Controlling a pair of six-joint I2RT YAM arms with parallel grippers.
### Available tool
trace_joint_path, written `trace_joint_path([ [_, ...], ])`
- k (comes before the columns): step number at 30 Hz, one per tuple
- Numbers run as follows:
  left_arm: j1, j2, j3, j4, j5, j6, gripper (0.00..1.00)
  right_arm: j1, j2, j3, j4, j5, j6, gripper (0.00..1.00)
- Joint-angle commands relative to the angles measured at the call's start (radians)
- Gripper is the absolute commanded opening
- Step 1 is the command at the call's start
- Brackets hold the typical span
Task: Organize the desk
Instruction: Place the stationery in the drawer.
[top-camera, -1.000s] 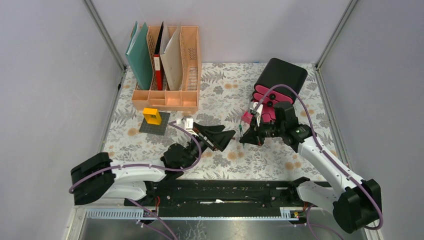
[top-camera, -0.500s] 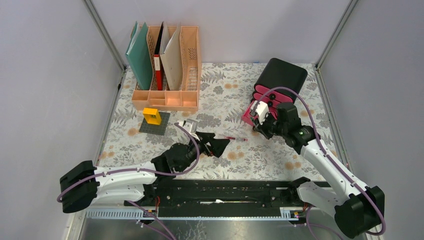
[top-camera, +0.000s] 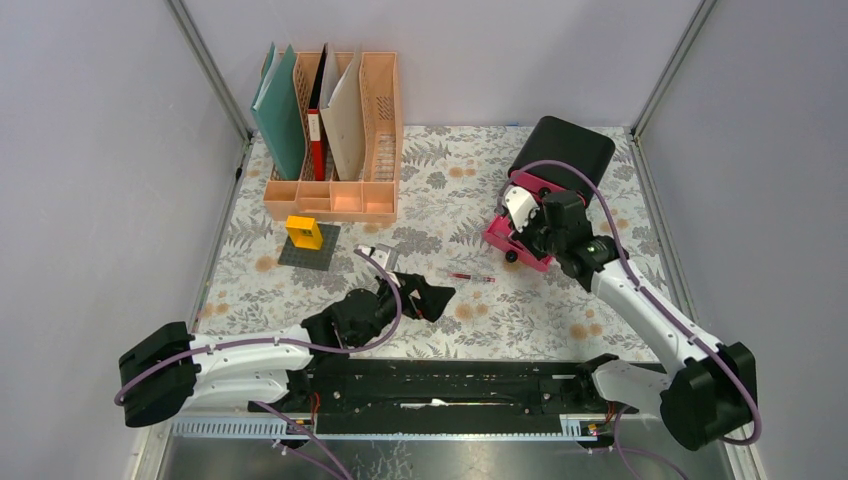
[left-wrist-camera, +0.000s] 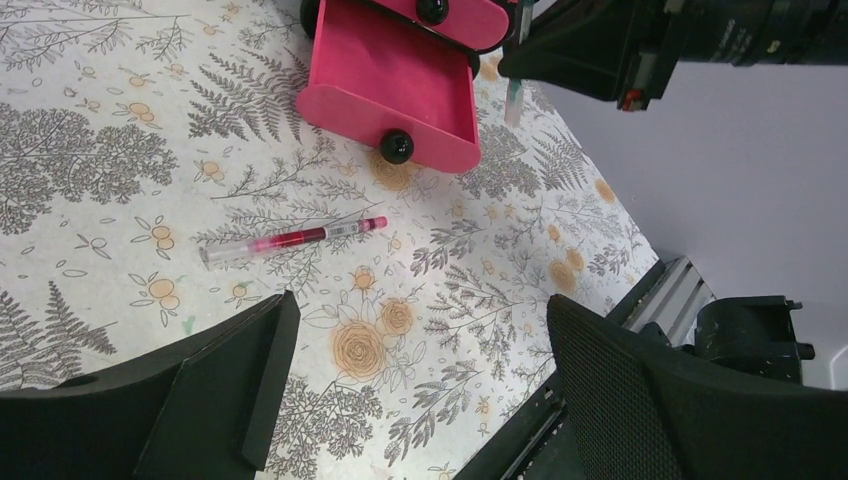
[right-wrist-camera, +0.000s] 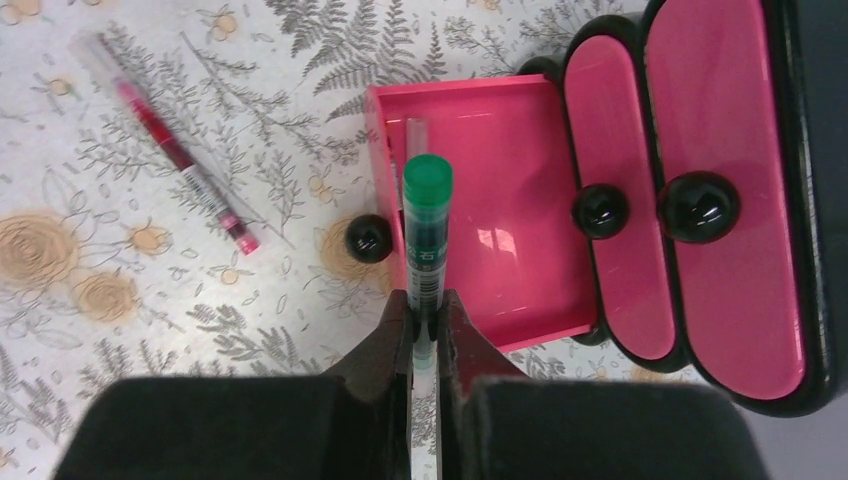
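Swinging away from the middle of the bench, the right tool (right-wrist-camera: 427, 308) has carried its load back to the drawer box, while the left tool (left-wrist-camera: 420, 330) has drawn back towards its own base. The right tool's jaws are pinched almost closed on the clear barrel of a green-capped pen (right-wrist-camera: 428, 215). The pen's cap points out over the pulled-out pink drawer (right-wrist-camera: 510, 200) at the bottom of the black-and-pink drawer box (top-camera: 562, 150). That drawer already has a clear pen-like thing in it and the pen is not yet let go.

The left tool is spread as wide as it goes with nothing in it. It hangs low over the flower-printed bench (top-camera: 450, 175), and a red pen (left-wrist-camera: 300, 238) lies loose just beyond its fingers, between them and the drawer.

Further out, the peach file rack (top-camera: 335, 195) at the back left holds its folders (top-camera: 280, 110) upright. A yellow block (top-camera: 304, 232) sits on a dark mat (top-camera: 322, 255) in front of it.

I judge the tidying to be partly done: the green-capped pen needs only to be released, the red pen is still to be collected, and the yellow block may yet need a place.
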Motion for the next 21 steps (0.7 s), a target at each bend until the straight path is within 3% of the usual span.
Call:
trace_joint_path([
  [1, 0.009, -0.019, -0.014, 0.01, 0.005, -0.007, 0.99, 0.003, 0.063, 0.064, 0.077, 0.093, -0.022, 0.03],
  [11, 0.013, -0.016, -0.031, 0.005, 0.003, -0.014, 0.99, 0.0, 0.224, 0.054, 0.186, 0.248, -0.009, 0.05],
  [18, 0.018, -0.02, -0.031, -0.006, 0.004, -0.013, 0.99, 0.001, 0.29, 0.04, 0.23, 0.303, -0.012, 0.14],
  [21, 0.018, -0.025, -0.034, -0.01, 0.003, -0.012, 0.99, 0.001, 0.309, 0.037, 0.231, 0.315, -0.009, 0.23],
])
